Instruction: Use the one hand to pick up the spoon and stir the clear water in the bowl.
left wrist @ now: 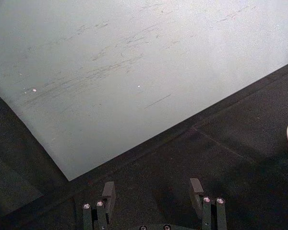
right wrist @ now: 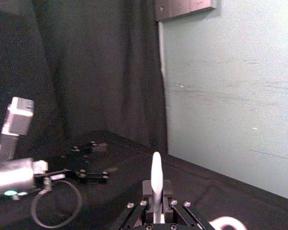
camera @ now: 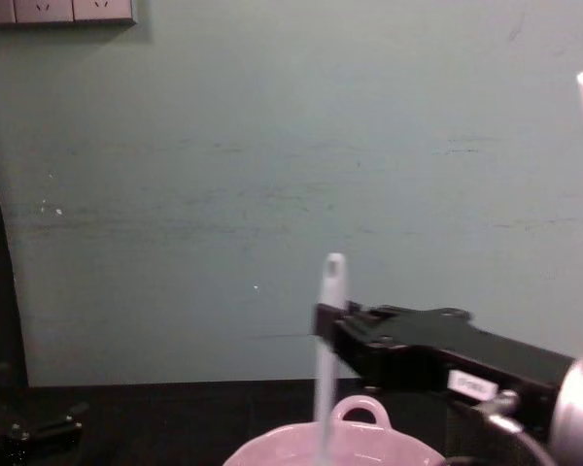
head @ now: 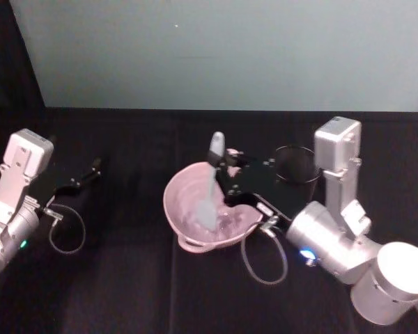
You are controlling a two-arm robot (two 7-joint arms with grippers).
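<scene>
The pale pink bowl sits at the table's middle, its loop handle facing me. The white spoon stands nearly upright, with its broad head down inside the bowl and its handle tip above the rim. My right gripper reaches in from the right and is shut on the spoon handle above the bowl. The clear water is barely visible around the spoon head. My left gripper rests open and idle at the far left, its fingers apart over bare cloth.
A black mesh cup stands just behind the right gripper, to the right of the bowl. Black cloth covers the table, and a pale green wall rises behind it. Grey cable loops hang from both wrists.
</scene>
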